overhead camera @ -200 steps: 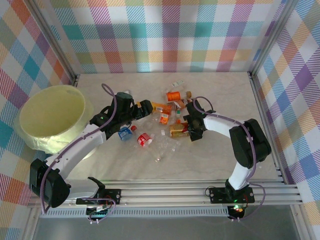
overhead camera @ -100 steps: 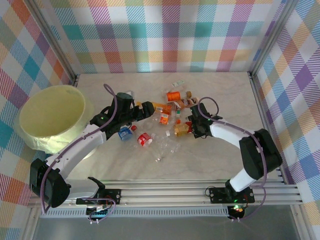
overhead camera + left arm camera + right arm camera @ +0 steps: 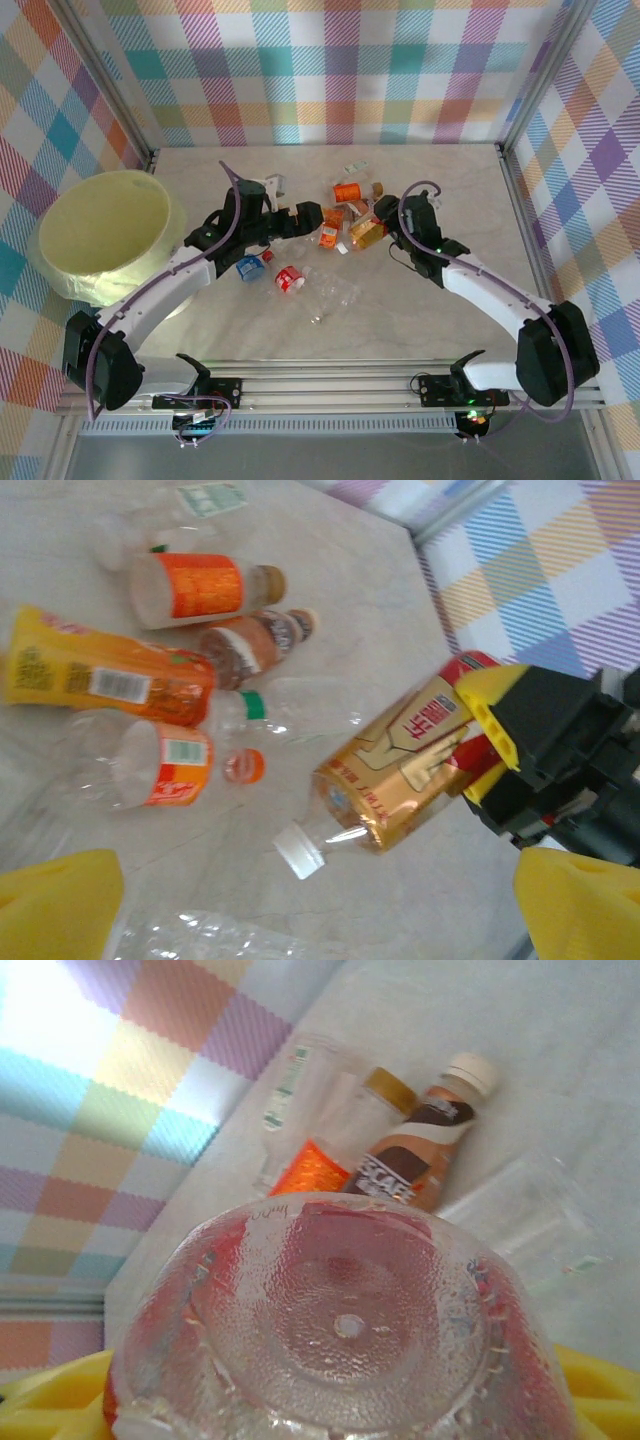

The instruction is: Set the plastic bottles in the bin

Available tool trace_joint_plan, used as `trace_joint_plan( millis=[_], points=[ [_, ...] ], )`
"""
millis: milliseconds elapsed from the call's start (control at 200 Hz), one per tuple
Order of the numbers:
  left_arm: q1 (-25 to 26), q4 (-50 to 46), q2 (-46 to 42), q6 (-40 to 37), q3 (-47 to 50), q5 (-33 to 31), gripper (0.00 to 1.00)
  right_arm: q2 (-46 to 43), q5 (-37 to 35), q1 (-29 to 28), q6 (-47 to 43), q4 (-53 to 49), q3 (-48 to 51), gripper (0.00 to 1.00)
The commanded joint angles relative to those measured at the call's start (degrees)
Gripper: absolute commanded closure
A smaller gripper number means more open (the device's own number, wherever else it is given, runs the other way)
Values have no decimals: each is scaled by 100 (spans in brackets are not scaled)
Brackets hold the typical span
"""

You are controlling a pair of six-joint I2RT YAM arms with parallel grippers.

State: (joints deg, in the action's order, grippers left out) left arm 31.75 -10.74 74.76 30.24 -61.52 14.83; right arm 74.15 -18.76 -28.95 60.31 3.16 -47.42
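**Right gripper clamped on a bottle; left gripper spread**

The right gripper (image 3: 378, 225) pinches the gold-label bottle (image 3: 390, 772) at its base end. In the right wrist view, the yellow fingers (image 3: 45, 1405) sit on either side of the bottle's dimpled clear bottom. The bottle's white cap points toward the left gripper (image 3: 320, 920). That gripper's yellow fingertips stand wide apart above the bottle cluster. The gold-label bottle clears the surface.

**Enclosure.** Plaid panels (image 3: 340, 70) in pastel colours close the far, left and right sides.

**Surface.** The surface (image 3: 450, 180) is pale and marbled. A metal rail (image 3: 400, 385) runs along its near edge and carries both arm bases.

**Bin.** The bin (image 3: 100, 235), a round pale yellow bucket, stands upright at the left edge of the surface, well apart from the bottles.

**Bottles.** The other plastic bottles (image 3: 347, 192) lie on their sides in a loose cluster at the middle of the surface, toward the far edge:

- A yellow-orange bottle (image 3: 90, 675).
- An orange-label bottle (image 3: 190, 588), with a brown-label bottle (image 3: 255, 645) just beside it.
- A clear bottle with an orange band (image 3: 150, 765).
- A crushed clear bottle (image 3: 335, 290).
- A red-label container (image 3: 289, 279) and a blue-label container (image 3: 249, 267), on the side of the cluster toward the near edge, near the left arm.
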Motion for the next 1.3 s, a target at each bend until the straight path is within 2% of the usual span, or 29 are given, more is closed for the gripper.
trace_joint_plan(
  millis=[0,180,350,565,725,810,890,985,1095,1160,1300],
  points=[
    [170,378,86,-480,-94,593,0,-179,445,-32,-902,962,150,41],
    [440,237,184,-990,-265,566,0,-152,1454,-32,-1241,1572,180,41],
    [486,-209,467,-1509,-601,438,0,-28,2341,-51,-1294,1661,-92,42],
    [490,-455,797,-1897,-959,556,0,12,2779,-177,-1253,1626,-412,42],
    [483,-468,904,-2035,-1156,1143,0,47,3054,-259,-1075,1632,-563,42],
    [490,-466,900,-2052,-1118,1029,0,56,3184,-295,-957,1695,-625,42],
    [490,-431,900,-2127,-1099,1081,8,72,3263,-338,-921,1734,-691,42],
    [490,-342,910,-2129,-1074,1257,21,108,3357,-374,-881,1755,-764,42],
    [488,-319,917,-2099,-1033,1136,37,164,3533,-397,-898,1791,-838,40],
    [490,-201,853,-2019,-934,986,39,179,3565,-393,-933,1802,-844,38],
    [486,109,585,-1793,-617,335,42,62,3396,-387,-1184,1619,-830,21]
  ],
)
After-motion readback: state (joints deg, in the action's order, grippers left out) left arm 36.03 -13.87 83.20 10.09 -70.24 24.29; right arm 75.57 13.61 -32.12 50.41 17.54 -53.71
